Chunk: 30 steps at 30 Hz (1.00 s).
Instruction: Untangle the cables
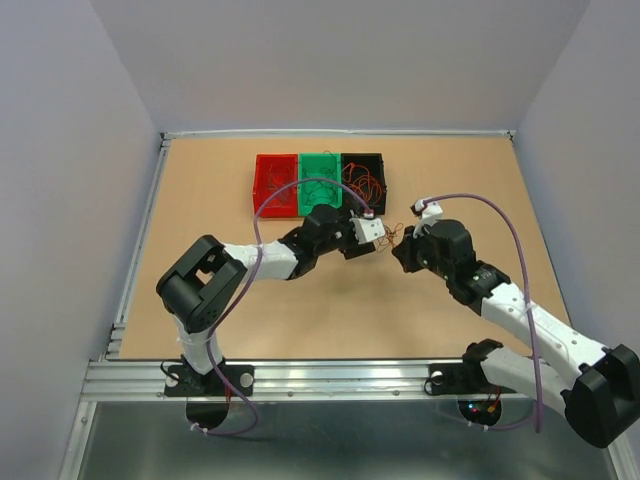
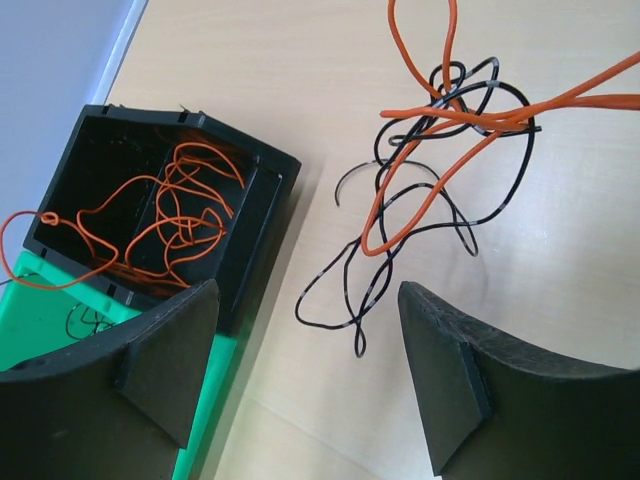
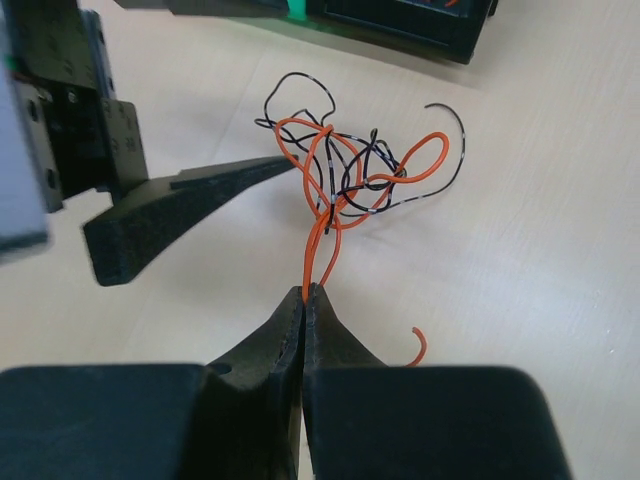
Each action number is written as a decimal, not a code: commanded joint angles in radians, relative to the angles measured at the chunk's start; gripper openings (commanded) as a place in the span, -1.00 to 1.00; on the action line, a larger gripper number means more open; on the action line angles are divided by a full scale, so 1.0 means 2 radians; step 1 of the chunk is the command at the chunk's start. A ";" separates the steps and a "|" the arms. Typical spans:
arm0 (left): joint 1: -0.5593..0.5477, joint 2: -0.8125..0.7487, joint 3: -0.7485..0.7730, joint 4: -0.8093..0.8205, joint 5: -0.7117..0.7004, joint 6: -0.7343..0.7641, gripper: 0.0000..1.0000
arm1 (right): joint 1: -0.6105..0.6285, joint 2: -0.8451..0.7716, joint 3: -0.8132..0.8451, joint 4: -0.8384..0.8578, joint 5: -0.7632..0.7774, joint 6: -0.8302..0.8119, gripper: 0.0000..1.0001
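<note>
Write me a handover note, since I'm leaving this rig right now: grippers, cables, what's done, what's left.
Right gripper: jaws shut on an orange wire that leads out of the clump.
Left gripper: jaws open beside the clump, holding nothing.
Clump: orange and black wires knotted together over the table, in front of the black bin.
Done: loose orange wires lie in the black bin.
Left: the clump is not yet apart. Probably draw the held orange wire free of the black ones, then sort both.
</note>
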 commanded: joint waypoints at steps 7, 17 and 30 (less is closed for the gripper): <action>-0.037 0.042 0.033 0.037 -0.016 0.004 -0.01 | 0.006 -0.051 -0.018 0.022 0.003 0.004 -0.99; -0.011 0.014 0.036 0.069 -0.153 -0.062 -1.00 | 0.006 -0.131 -0.040 0.022 0.164 0.055 -0.99; 0.213 -0.081 0.073 -0.042 -0.022 -0.231 -1.00 | 0.006 -0.280 -0.062 -0.022 0.365 0.111 -0.99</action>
